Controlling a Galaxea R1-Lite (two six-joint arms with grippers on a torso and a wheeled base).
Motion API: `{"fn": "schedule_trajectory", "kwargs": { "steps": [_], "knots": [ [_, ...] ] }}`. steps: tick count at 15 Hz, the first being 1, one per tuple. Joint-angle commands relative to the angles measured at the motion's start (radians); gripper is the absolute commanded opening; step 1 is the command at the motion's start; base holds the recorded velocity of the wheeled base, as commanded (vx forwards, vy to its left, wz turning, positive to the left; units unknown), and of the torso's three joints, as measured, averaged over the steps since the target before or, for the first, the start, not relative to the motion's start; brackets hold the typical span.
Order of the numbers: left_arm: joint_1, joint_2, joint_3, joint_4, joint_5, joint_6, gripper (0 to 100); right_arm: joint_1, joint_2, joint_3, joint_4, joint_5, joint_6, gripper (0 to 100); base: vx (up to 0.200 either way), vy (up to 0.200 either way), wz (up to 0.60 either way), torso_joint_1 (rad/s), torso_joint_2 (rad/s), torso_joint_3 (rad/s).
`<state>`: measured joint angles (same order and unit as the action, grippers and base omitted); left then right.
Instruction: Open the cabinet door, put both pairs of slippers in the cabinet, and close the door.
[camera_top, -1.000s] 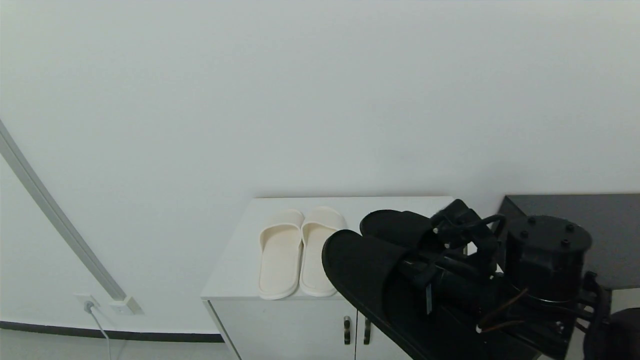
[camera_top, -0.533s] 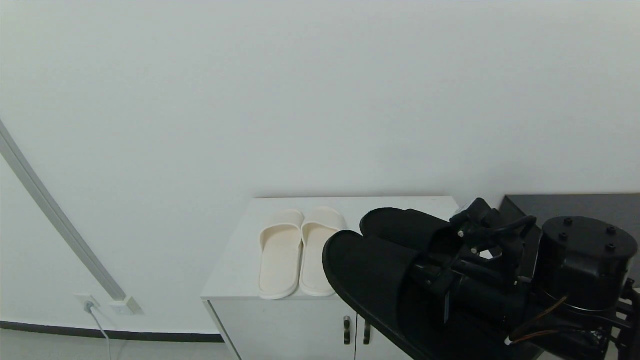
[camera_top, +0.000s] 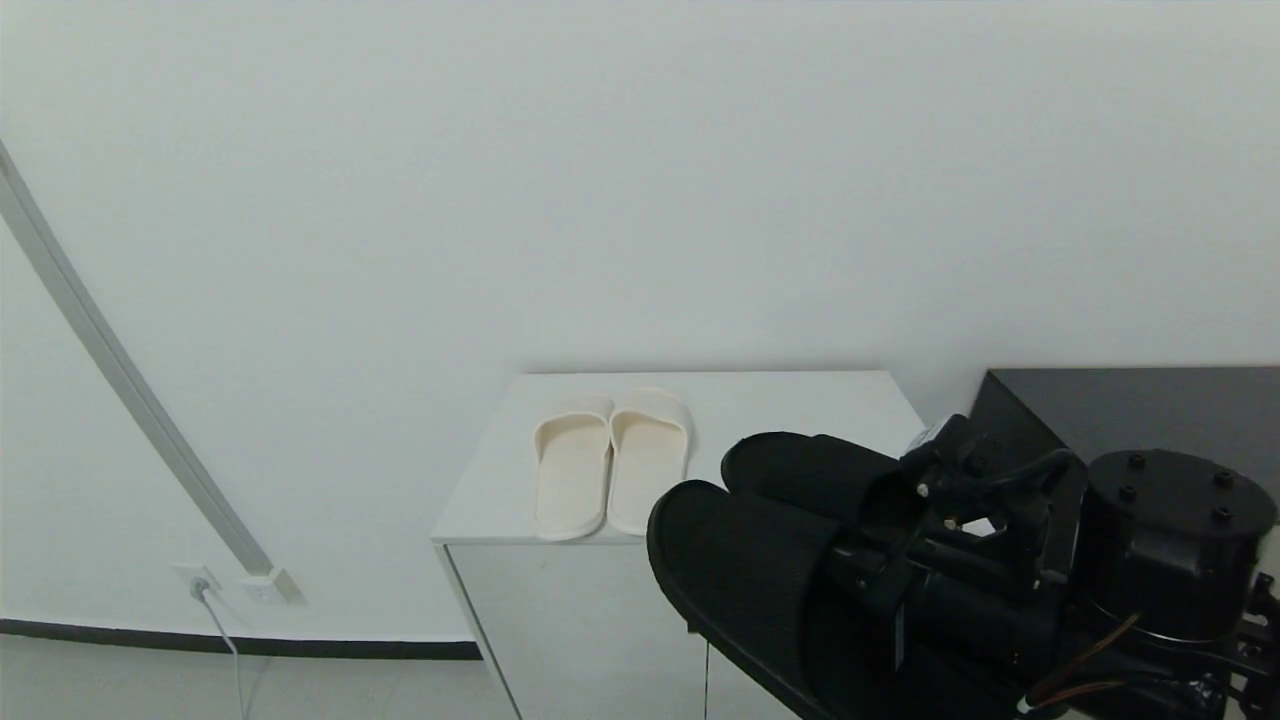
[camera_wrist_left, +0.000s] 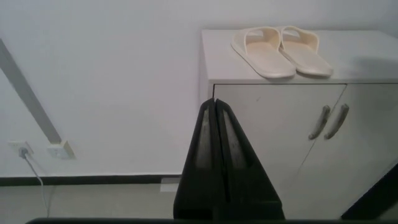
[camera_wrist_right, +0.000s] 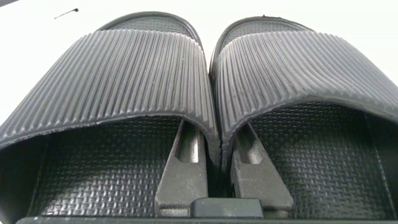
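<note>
While the right tool (camera_wrist_right: 216, 149) pinches the black slippers' (camera_top: 770, 540) inner straps together, held aloft before the cabinet (camera_top: 560, 610) with white slippers (camera_top: 610, 460) on top, the pressed-together left tool (camera_wrist_left: 216, 112) should hook a door handle (camera_wrist_left: 320, 121) and pull — keeping the load level.

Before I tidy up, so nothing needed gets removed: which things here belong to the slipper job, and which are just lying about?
Job: black slippers, clamped in the right gripper; white slippers on the cabinet; its shut doors.
Lying about: dark table beside the cabinet; wall socket with its cable.
</note>
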<state>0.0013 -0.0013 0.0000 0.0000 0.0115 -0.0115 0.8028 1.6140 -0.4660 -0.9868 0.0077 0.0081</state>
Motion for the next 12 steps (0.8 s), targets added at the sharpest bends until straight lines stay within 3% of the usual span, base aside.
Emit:
{"fn": "schedule_trajectory", "kwargs": {
  "steps": [1,3,12],
  "knots": [
    [0.000,0.001,0.000,0.000,0.001,-0.001,0,0.000,0.000,0.007,-0.001,0.000,0.000,0,-0.200,0.000,0.00,0.002,0.00,-0.002],
    [0.000,0.001,0.000,0.000,0.001,-0.001,0,-0.002,0.006,0.012,-0.001,0.002,0.000,0,-0.200,0.000,0.00,0.005,0.00,0.007],
    [0.000,0.001,0.000,0.000,-0.001,0.002,0,-0.007,0.026,0.027,-0.007,-0.003,0.000,0,0.000,0.000,0.00,0.000,0.00,0.000]
  ]
}}
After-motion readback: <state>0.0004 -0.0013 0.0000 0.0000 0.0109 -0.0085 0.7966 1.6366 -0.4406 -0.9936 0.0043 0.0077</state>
